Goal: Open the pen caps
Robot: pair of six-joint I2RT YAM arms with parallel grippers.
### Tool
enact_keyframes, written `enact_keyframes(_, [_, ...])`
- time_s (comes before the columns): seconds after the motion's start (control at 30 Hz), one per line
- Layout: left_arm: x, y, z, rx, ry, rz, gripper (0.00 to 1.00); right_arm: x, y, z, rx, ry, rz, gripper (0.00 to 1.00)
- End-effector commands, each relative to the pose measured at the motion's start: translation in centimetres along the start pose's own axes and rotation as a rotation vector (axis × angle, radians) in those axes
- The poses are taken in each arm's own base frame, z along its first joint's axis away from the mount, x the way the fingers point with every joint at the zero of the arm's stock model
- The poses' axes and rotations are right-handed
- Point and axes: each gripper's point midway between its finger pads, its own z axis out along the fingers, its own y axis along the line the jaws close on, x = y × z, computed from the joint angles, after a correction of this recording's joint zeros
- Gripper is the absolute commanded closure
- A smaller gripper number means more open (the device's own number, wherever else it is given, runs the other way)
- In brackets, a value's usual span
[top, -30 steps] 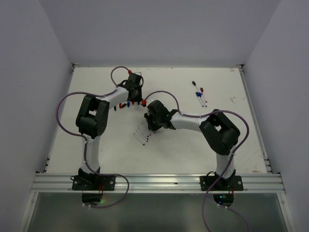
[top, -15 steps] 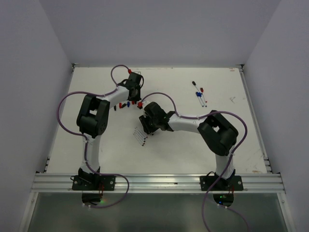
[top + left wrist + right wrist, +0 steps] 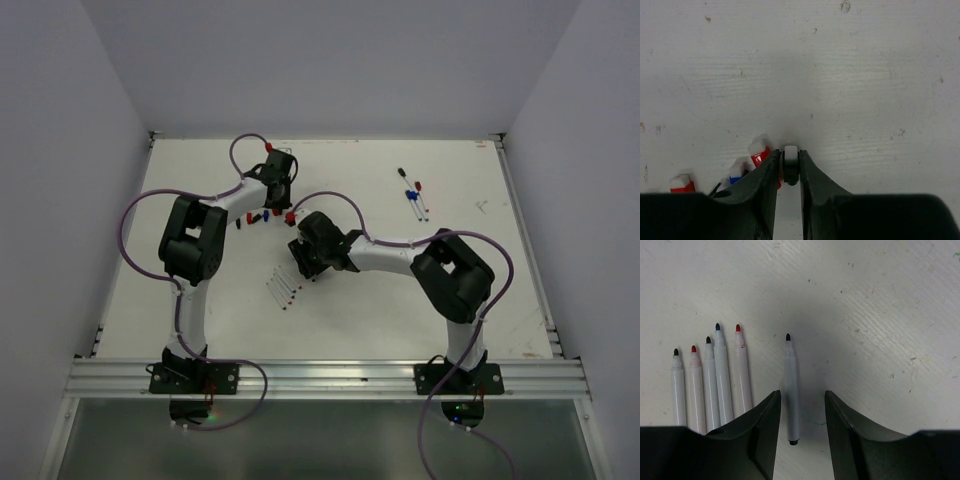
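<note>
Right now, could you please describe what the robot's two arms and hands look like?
The left arm and right arm have white links between bulky black joint housings, on black base plates. A purple cable loops along each, with small red knobs near the wrists. The left hand and right hand each end in two dark, wedge-shaped fingers.
</note>
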Motion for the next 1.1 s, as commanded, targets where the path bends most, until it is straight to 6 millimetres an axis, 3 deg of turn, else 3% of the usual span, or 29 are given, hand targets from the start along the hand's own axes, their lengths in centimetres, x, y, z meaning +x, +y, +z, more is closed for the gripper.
enact_keyframes(0.0, [-1.9, 0.0, -0.7, -0.009, -0.050, 0.006, 0.74, -3.0, -0.1, -2.4, 0.020, -0.073, -0.015, 0.55])
enact_keyframes(0.27, [-1.9, 0.0, -0.9, -0.006, -0.054, 0.004, 0.64, -3.7, 0.0, -3.0, 0.019, -0.087, -0.014, 0.55])
enact_keyframes(0.43, [-3.0, -0.2, -2.2, 0.014, -0.091, -0.007, 0.61, -4.7, 0.3, -4.1, 0.007, -0.128, 0.001, 0.54])
enact_keyframes(0.5, [-3.5, -0.4, -2.8, 0.026, -0.108, -0.011, 0.60, -5.3, 0.0, -4.5, 0.024, -0.148, 0.003, 0.41])
enact_keyframes(0.57, [-4.5, -0.6, -4.0, 0.046, -0.135, -0.019, 0.60, -6.1, -1.1, -5.3, 0.088, -0.164, -0.007, 0.34])
enact_keyframes(0.67, [-6.0, -1.1, -5.9, 0.081, -0.179, -0.036, 0.59, -7.5, -3.4, -6.4, 0.151, -0.183, 0.014, 0.29])
enact_keyframes(0.73, [-7.1, -1.5, -7.5, 0.113, -0.210, -0.042, 0.59, -8.4, -6.3, -7.1, 0.193, -0.195, 0.074, 0.09])
enact_keyframes(0.77, [-7.5, -1.7, -8.0, 0.122, -0.222, -0.046, 0.59, -8.9, -8.9, -7.9, 0.258, -0.211, 0.113, 0.05])
enact_keyframes(0.8, [-7.7, -1.9, -8.5, 0.138, -0.227, -0.049, 0.58, -9.1, -10.4, -8.3, 0.305, -0.219, 0.139, 0.02])
enact_keyframes(0.87, [-8.5, -2.2, -10.1, 0.165, -0.254, -0.069, 0.57, -9.4, -13.2, -9.2, 0.385, -0.232, 0.176, 0.02])
enact_keyframes(0.9, [-8.3, -2.5, -10.4, 0.187, -0.257, -0.072, 0.56, -9.2, -16.0, -9.8, 0.447, -0.234, 0.214, 0.01])
enact_keyframes(0.97, [-9.6, -3.0, -12.4, 0.230, -0.321, -0.095, 0.53, -9.3, -18.5, -10.2, 0.502, -0.229, 0.214, 0.01])
enact_keyframes(1.0, [-8.8, -3.1, -12.5, 0.251, -0.315, -0.097, 0.51, -8.4, -21.1, -10.1, 0.581, -0.191, 0.195, 0.01])
enact_keyframes(1.07, [-10.0, -3.5, -14.6, 0.299, -0.383, -0.126, 0.47, -8.2, -23.2, -10.2, 0.637, -0.148, 0.186, 0.01])
